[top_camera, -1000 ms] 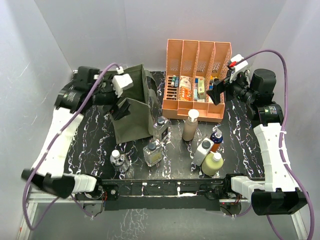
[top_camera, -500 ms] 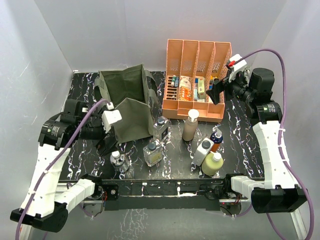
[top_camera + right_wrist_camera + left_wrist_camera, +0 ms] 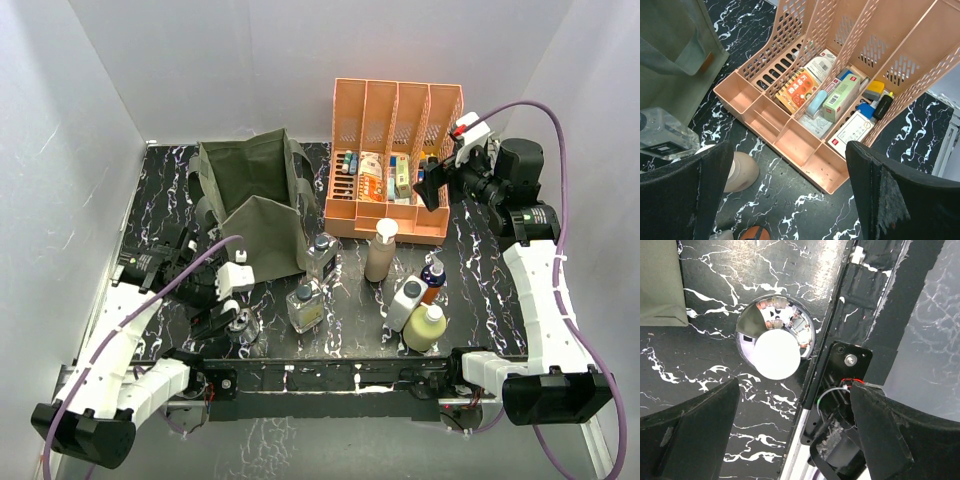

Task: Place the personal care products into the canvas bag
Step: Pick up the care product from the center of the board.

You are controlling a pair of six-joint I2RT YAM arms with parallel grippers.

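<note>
The olive canvas bag [image 3: 255, 205] stands open at the back left. A small clear glass bottle [image 3: 240, 322] sits near the front edge. My left gripper [image 3: 222, 318] hovers open just beside and above it. In the left wrist view the bottle's pale cap [image 3: 776, 356] lies ahead of my left gripper [image 3: 795, 440], not between the fingers. Two clear glass bottles [image 3: 322, 253] [image 3: 305, 305], a tall beige bottle [image 3: 381, 250], a white grey-capped one [image 3: 407, 302], an orange-blue one [image 3: 433, 278] and a pale yellow one [image 3: 426, 326] stand mid-table. My right gripper [image 3: 432, 180] hangs open over the organiser, holding nothing.
A peach slotted file organiser [image 3: 395, 110] with small boxes and tubes stands at the back right. In the right wrist view its front trays [image 3: 805, 145] lie below my open right gripper [image 3: 790, 200]. The table's near edge rail [image 3: 840, 365] runs right beside the small bottle.
My left arm swung from above the bag down to the front left, ending above the small clear bottle. The right arm hardly moved.
</note>
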